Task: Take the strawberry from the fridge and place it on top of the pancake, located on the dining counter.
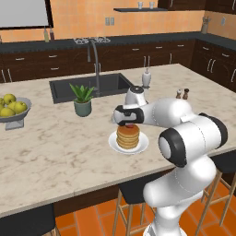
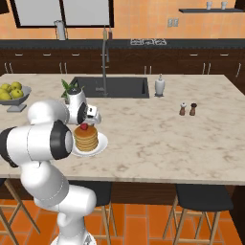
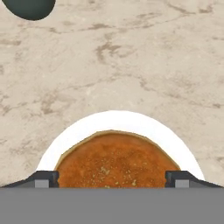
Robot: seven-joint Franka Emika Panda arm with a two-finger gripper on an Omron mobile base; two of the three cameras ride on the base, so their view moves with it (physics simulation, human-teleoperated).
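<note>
A stack of golden-brown pancake (image 1: 127,137) (image 2: 85,139) (image 3: 114,161) sits on a small white plate (image 1: 140,146) (image 2: 101,143) (image 3: 118,120) near the front of the beige marbled dining counter (image 1: 55,152) (image 2: 158,139). The tiny red strawberry (image 2: 84,127) (image 1: 130,125) rests on top of the stack. My gripper (image 1: 129,121) (image 2: 89,117) (image 3: 112,179) hovers just above it, open, its fingertips (image 3: 43,178) wide apart on either side of the stack and holding nothing. The fridge is out of view.
Behind the plate stand a potted plant (image 1: 82,98) (image 2: 70,89), a dark sink (image 1: 87,85) (image 2: 115,86) with a tall faucet (image 1: 96,64), and a soap dispenser (image 1: 146,78) (image 2: 160,86). A fruit bowl (image 1: 13,110) (image 2: 11,94) sits far left, shakers (image 1: 182,94) (image 2: 187,109) right.
</note>
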